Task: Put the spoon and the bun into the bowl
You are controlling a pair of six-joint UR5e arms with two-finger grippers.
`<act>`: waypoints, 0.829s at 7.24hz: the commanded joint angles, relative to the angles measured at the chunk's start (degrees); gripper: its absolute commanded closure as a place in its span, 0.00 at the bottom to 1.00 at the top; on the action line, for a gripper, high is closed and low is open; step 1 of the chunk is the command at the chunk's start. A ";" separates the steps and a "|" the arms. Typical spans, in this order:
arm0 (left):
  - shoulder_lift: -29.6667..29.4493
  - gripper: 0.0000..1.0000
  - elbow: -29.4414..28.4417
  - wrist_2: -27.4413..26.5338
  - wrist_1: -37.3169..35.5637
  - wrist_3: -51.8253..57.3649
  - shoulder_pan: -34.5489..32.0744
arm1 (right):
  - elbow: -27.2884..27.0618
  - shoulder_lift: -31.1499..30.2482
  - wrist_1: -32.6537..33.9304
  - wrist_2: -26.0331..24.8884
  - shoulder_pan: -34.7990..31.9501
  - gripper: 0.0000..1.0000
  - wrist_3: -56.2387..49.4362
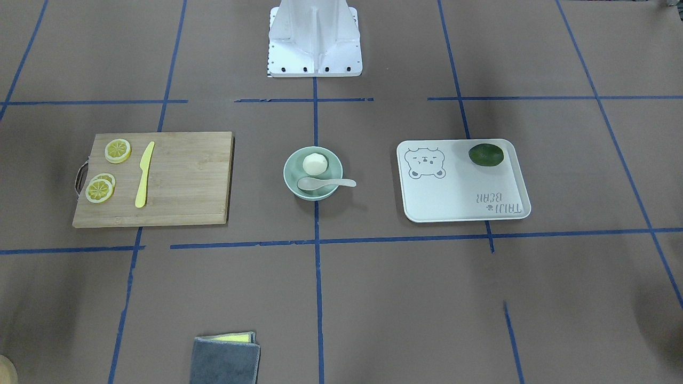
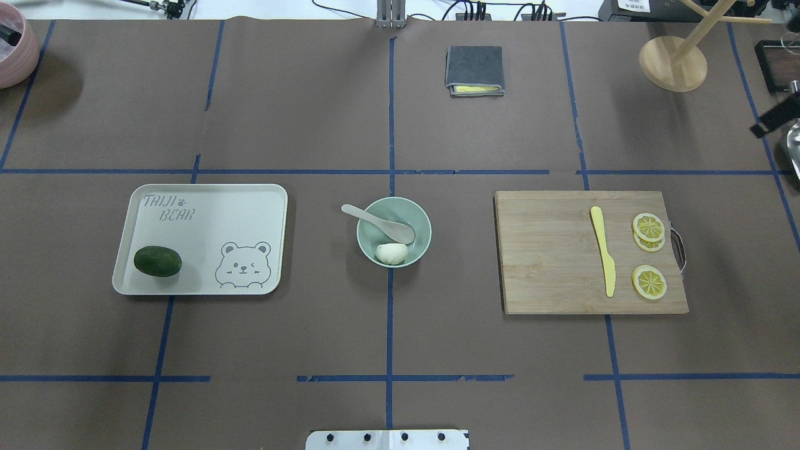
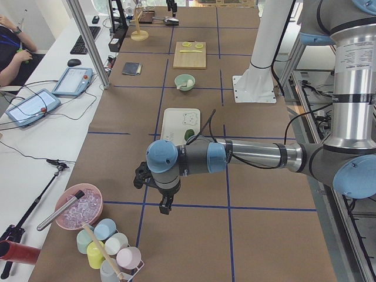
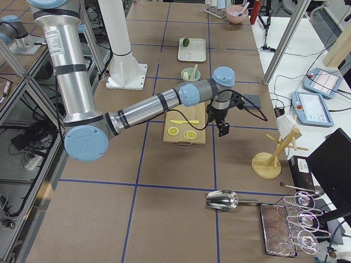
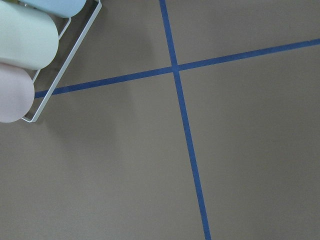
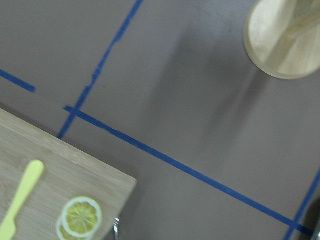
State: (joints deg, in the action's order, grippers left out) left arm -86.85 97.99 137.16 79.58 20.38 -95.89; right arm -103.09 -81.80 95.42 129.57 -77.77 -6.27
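Observation:
The pale mint-green bowl [image 1: 332, 160] stands at the table's middle and also shows in the overhead view [image 2: 417, 219]. The white bun [image 1: 314, 163] lies inside it. The beige spoon [image 1: 320, 184] rests with its scoop in the bowl and its handle over the rim. My left gripper [image 3: 165, 207] hangs far off at the table's left end, near the cup rack. My right gripper [image 4: 224, 130] hangs beyond the cutting board, near the mug tree. I cannot tell whether either one is open or shut. Both wrist views show nothing held.
A white bear tray [image 2: 206, 206] holds a dark green avocado [image 2: 157, 261]. A wooden cutting board [image 2: 550, 262] carries a yellow knife [image 2: 604, 257] and lemon slices [image 2: 649, 281]. A grey cloth [image 2: 475, 70], a wooden mug tree [image 2: 672, 62] and a pink bowl [image 2: 15, 53] stand at the far edge.

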 commanded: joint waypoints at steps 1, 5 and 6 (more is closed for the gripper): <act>-0.16 0.00 0.35 0.04 0.05 0.19 0.00 | 0.08 -11.14 -0.32 0.16 -8.60 0.00 -3.58; -0.07 0.00 0.44 -0.31 0.31 0.36 0.00 | 0.35 -16.98 -0.33 0.51 -11.44 0.00 -3.67; -0.07 0.00 0.44 -0.22 0.31 0.36 0.00 | 0.35 -16.99 -0.33 0.51 -11.44 0.00 -3.66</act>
State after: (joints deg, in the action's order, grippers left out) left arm -86.93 98.44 136.85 79.90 20.71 -95.89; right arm -102.76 -98.48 95.10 130.01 -89.10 -9.99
